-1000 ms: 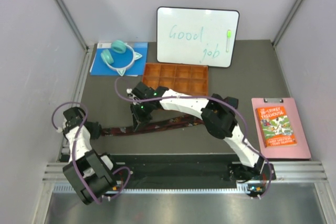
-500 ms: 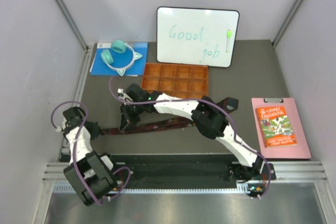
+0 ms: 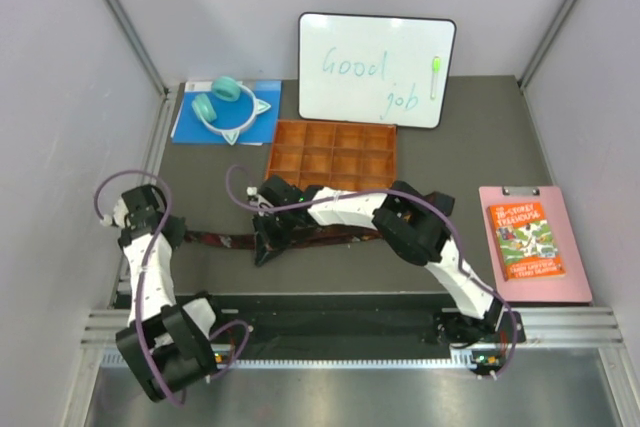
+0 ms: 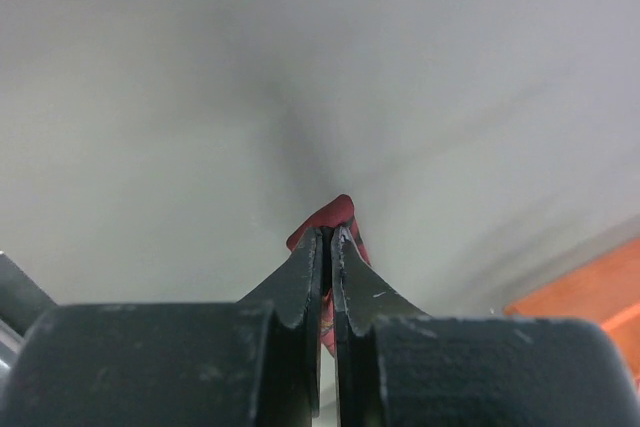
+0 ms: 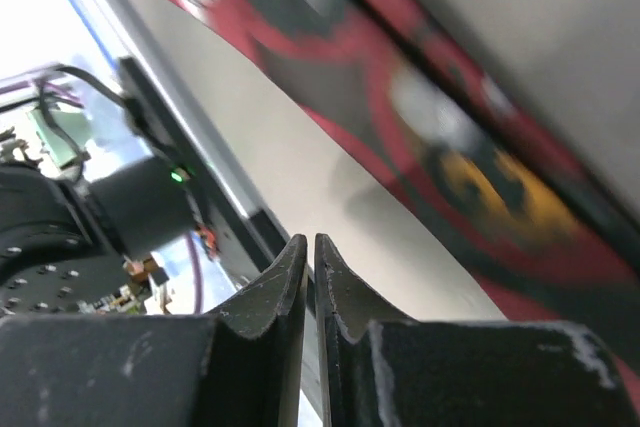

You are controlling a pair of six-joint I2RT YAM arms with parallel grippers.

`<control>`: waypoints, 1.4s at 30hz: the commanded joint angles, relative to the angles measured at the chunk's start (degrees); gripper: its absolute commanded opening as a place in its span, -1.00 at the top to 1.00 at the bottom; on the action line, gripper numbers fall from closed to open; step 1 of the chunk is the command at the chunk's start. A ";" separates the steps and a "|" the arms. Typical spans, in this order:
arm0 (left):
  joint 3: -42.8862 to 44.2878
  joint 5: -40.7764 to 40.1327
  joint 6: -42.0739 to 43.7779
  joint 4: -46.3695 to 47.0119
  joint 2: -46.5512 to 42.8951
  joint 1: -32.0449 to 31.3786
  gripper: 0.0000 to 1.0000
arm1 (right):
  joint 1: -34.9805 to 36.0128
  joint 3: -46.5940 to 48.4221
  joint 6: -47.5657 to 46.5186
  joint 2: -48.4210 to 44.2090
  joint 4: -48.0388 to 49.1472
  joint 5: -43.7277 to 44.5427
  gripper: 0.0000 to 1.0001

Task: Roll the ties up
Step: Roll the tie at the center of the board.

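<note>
A dark maroon tie (image 3: 215, 240) lies stretched flat on the table (image 3: 480, 147), its long axis running left to right just ahead of the 2 arm bases and short of the orange tray (image 3: 333, 125). The strip is not yet coiled at any point that shows.

The left gripper (image 3: 178, 235) sits at the tie's left end. Seen from the left wrist, the left gripper (image 4: 328, 232) has its jaws pressed together on a tip of the red fabric (image 4: 335, 215), which pokes out beyond them.

The right arm reaches across the table, and the right gripper (image 3: 265, 249) comes down on the strip partway along, nearer the pinched left end than the far right end. Most of the tie's length trails away to the right beneath that arm. Seen from the right wrist, the right gripper (image 5: 310, 242) has its jaws closed to a hairline with nothing visible between them. The patterned cloth (image 5: 430, 147) passes just beside the fingertips, not through them.

With 1 end pinned, the roll looks set to run along that left-right axis. The right gripper is the nearer one to the free length.
</note>
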 commanded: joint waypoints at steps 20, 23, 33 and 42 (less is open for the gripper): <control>13.53 -25.89 -4.06 -9.45 5.58 -25.86 1.00 | -1.78 3.93 -0.99 -4.27 8.82 -4.72 0.94; 13.97 -25.27 -3.97 -9.71 5.84 -25.94 1.00 | -0.20 13.17 -2.22 1.54 6.09 -4.29 0.95; 14.76 -27.47 -0.72 -10.94 5.93 -25.77 1.00 | 0.07 22.58 4.90 12.09 15.23 -5.34 0.96; 14.24 -25.19 1.04 -10.51 6.63 -25.86 1.00 | -0.19 24.16 4.72 15.95 15.32 -3.67 0.96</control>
